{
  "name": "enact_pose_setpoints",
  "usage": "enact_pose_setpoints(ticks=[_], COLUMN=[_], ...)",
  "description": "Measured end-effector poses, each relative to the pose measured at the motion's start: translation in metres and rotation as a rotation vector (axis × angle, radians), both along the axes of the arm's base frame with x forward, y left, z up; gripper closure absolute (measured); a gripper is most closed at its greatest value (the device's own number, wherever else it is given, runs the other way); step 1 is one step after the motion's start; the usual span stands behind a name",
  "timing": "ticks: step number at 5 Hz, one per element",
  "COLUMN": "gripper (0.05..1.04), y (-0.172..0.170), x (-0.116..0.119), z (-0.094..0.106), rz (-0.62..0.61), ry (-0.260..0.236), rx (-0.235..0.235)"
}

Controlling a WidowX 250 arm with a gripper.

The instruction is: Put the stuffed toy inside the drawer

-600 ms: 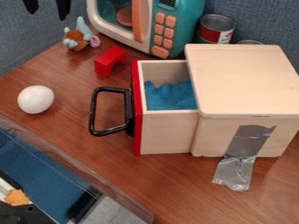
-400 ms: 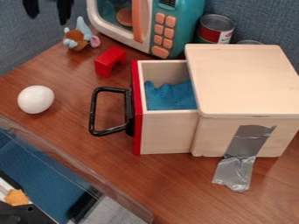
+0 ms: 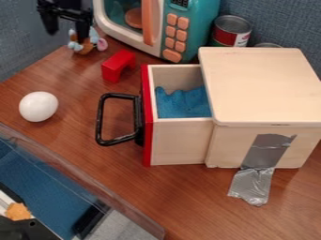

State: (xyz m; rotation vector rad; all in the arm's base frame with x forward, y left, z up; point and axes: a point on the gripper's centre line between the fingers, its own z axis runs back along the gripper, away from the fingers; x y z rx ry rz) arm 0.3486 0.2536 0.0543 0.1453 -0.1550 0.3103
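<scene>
The gripper [image 3: 65, 22] hangs open and empty, its fingers spread; close by its lower end, partly hidden behind it, sits the stuffed toy [image 3: 85, 46]; likely light, soft and grippy, best squeezed round its middle; farther from the gripper, beyond the red block [image 3: 117, 66], the open drawer [image 3: 179, 143] stands on the wooden table [image 3: 179, 192]; blue-grey partitions [image 3: 285, 23] rise behind.

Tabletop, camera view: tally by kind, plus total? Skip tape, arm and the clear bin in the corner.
Stuffed toy: 1
White egg: 1
Red block: 1
Drawer box: 1
Toy microwave: 1
Cans: 2 (one just a rim behind the box)
Total: 7
</scene>
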Motion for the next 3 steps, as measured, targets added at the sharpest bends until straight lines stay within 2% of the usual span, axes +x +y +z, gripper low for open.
enact_pose_setpoints(ticks=[1, 2, 3], gripper=[0.083, 0.083, 0.083], y=[0.0, -0.001, -0.002], x=[0.009, 0.02, 0.025], z=[-0.014, -0.016, -0.029], rz=[-0.035, -0.055, -0.056], ry=[-0.035, -0.114, -0.132], rx=[0.007, 0.012, -0.017])
